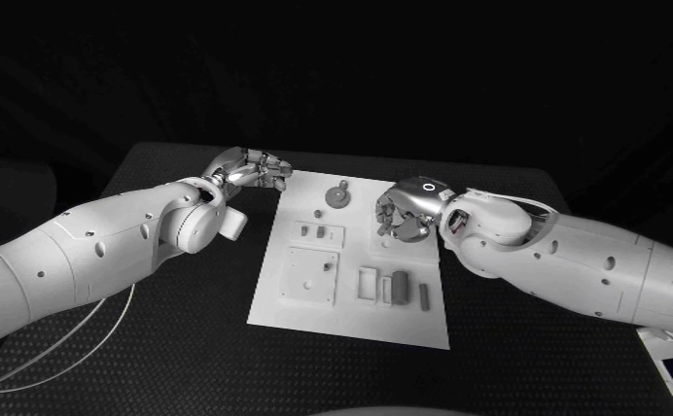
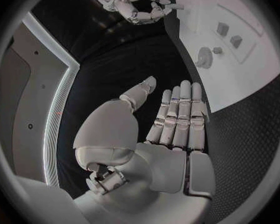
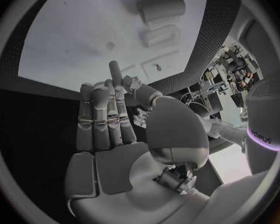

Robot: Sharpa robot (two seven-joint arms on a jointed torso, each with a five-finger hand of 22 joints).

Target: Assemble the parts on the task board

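Left hand (image 1: 253, 168): beside the task board's (image 1: 351, 314) far left corner, fingers straight and side by side, thumb apart, holding nothing
Right hand (image 1: 407, 210): over the board's right edge, fingers bent, pinching a small grey peg
Parts (image 1: 393, 287): grey, the rest on the board

Left hand (image 1: 250, 169) empty, fingers extended side by side; right hand (image 1: 404, 208) holding a small grey peg between thumb and bent fingers

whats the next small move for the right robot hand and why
Probably carry the held peg left, toward the plates on the board: the hand hovers over the board holding a small peg, fingers bent, and the plates are to its left.
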